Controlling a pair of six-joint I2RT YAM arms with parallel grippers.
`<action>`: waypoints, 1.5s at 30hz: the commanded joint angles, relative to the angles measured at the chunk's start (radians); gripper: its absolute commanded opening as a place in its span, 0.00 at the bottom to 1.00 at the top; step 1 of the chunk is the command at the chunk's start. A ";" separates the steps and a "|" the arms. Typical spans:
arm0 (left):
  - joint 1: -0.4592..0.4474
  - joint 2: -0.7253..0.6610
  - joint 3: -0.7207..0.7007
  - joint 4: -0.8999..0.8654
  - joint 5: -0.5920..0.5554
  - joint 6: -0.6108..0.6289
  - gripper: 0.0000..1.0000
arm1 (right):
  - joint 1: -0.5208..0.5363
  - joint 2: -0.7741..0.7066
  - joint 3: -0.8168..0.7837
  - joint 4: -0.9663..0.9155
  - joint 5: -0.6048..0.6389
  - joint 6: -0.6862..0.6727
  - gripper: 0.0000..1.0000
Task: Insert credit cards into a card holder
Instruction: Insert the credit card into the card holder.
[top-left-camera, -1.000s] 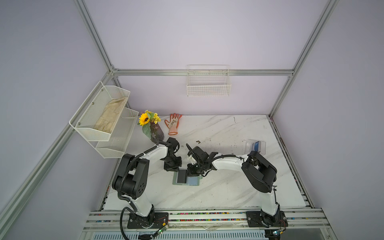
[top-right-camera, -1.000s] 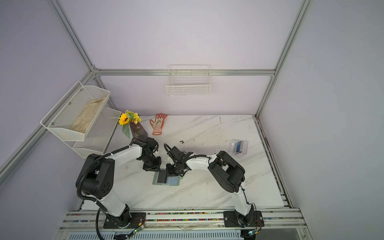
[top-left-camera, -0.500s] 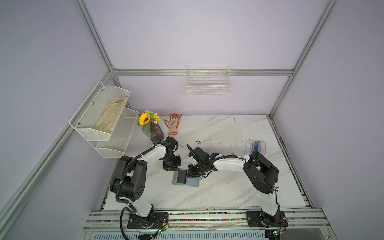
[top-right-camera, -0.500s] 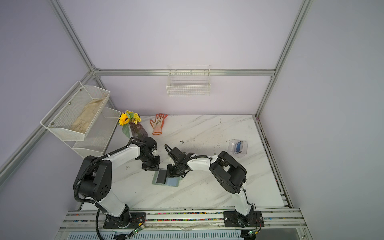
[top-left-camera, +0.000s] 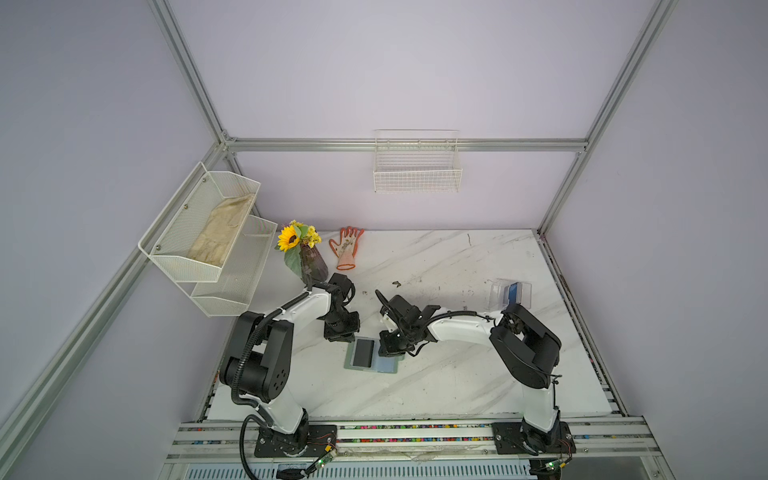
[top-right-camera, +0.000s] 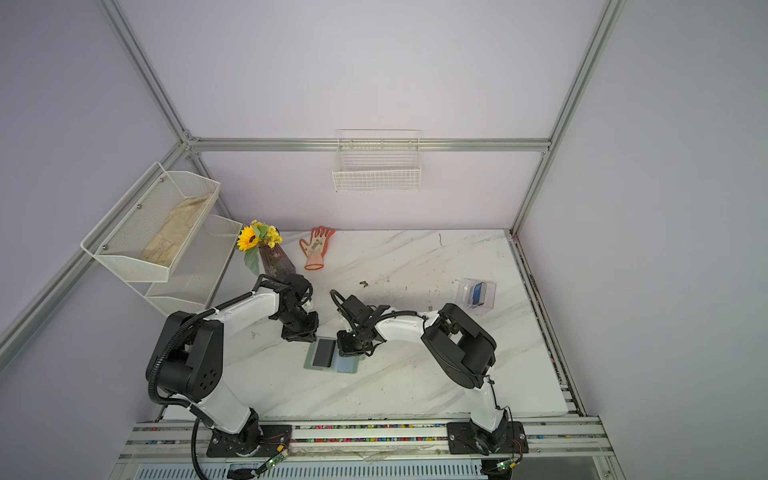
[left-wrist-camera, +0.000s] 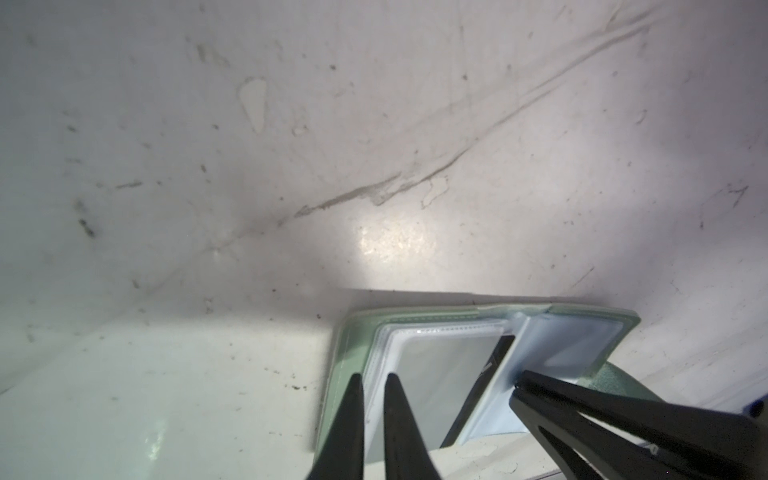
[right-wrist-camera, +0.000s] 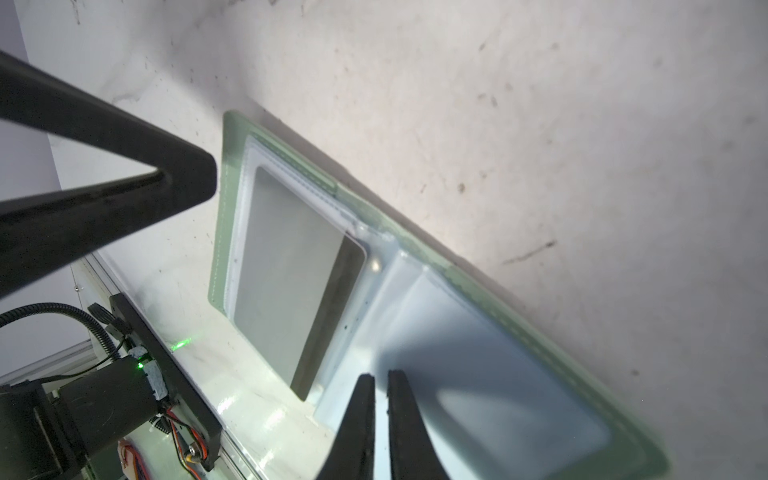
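1. Along the near edge of the bench (top-left-camera: 457, 386) runs a metal rail (top-left-camera: 415, 434). The left arm (top-left-camera: 303, 307) and the right arm (top-left-camera: 461, 330) rise from it, and both lean in toward the middle.
2. Just beyond the rail, near the middle of the bench, the card holder (top-left-camera: 388, 365) lies open and flat, with its green cover down and its clear sleeves up.
3. The black card (top-left-camera: 364, 352) sits in the sleeve on the half nearer the left arm. In the right wrist view a dark strip of the card (right-wrist-camera: 340, 307) along the spine side looks uncovered.
4. The left jaws point down at the far outer corner of that half. They are narrow, with only a thin slit between them, and their tips are at the green border and the sleeve seam. I cannot tell whether they pinch the holder or only press on it.
5. The right jaws are narrow too, and nothing shows between them. They hang over the other half's sleeve, close to the spine, and in the left wrist view one tip seems to rest on that sleeve.
6. Farther back on the right, well apart from the holder, a clear box (top-left-camera: 496, 291) holds the blue card (top-left-camera: 515, 293).
7. At the far left of the bench stands a vase (top-left-camera: 313, 266) with a sunflower (top-left-camera: 289, 237). An orange glove (top-left-camera: 347, 249) lies just beside it.
8. A wire basket (top-left-camera: 417, 178) hangs on the back wall, and a mesh shelf (top-left-camera: 183, 257) on the left wall holds a pale cloth (top-left-camera: 220, 232).
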 joint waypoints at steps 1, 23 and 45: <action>0.005 0.003 -0.035 -0.005 -0.008 -0.011 0.12 | 0.014 0.054 0.024 -0.015 -0.007 -0.005 0.13; -0.019 0.039 -0.046 0.044 0.065 -0.018 0.12 | 0.031 0.090 0.036 0.079 -0.093 0.015 0.15; -0.021 0.000 -0.007 -0.005 0.027 -0.007 0.12 | 0.035 -0.221 0.013 -0.342 0.313 0.049 0.27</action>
